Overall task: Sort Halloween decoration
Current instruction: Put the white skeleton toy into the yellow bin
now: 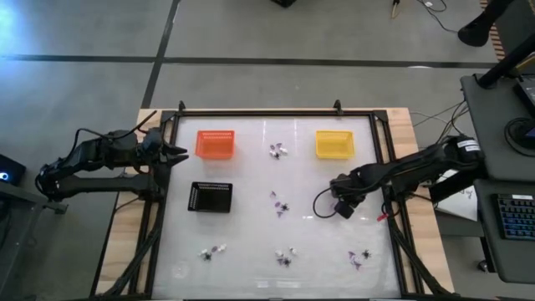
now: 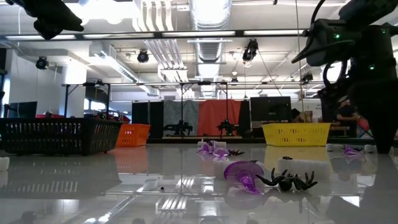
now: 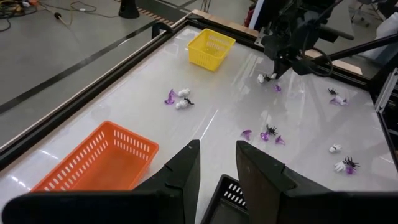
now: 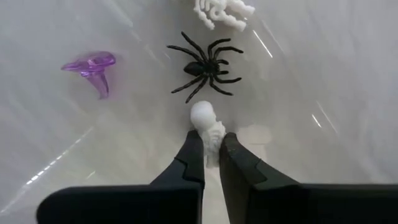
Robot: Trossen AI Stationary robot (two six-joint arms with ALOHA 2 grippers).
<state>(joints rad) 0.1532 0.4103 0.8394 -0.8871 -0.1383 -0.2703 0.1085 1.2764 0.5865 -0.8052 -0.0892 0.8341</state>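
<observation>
Small Halloween decorations lie in loose groups on the white table: black spiders, purple pieces and whitish skeletons (image 1: 278,150), (image 1: 280,205), (image 1: 286,257). My right gripper (image 4: 211,149) points down at the table's right side (image 1: 343,207) and is shut on a white skeleton (image 4: 205,121). Just beyond it lie a black spider (image 4: 205,65), a purple piece (image 4: 93,65) and another white skeleton (image 4: 224,12). My left gripper (image 3: 214,165) waits open, high at the table's left edge (image 1: 177,155), holding nothing. My right gripper pinches the white skeleton's body (image 4: 213,138) between its two fingertips, coming from above and pointing down. The round head (image 4: 201,114) sticks out past the fingertips toward the spider. Whether the skeleton is clear of the table, I cannot tell.
An orange basket (image 1: 215,143) stands at the far left, a yellow basket (image 1: 333,143) at the far right, a black basket (image 1: 210,197) at mid-left. More trinkets lie near the front edge (image 1: 213,251), (image 1: 359,257). A dark frame (image 1: 267,113) rims the table.
</observation>
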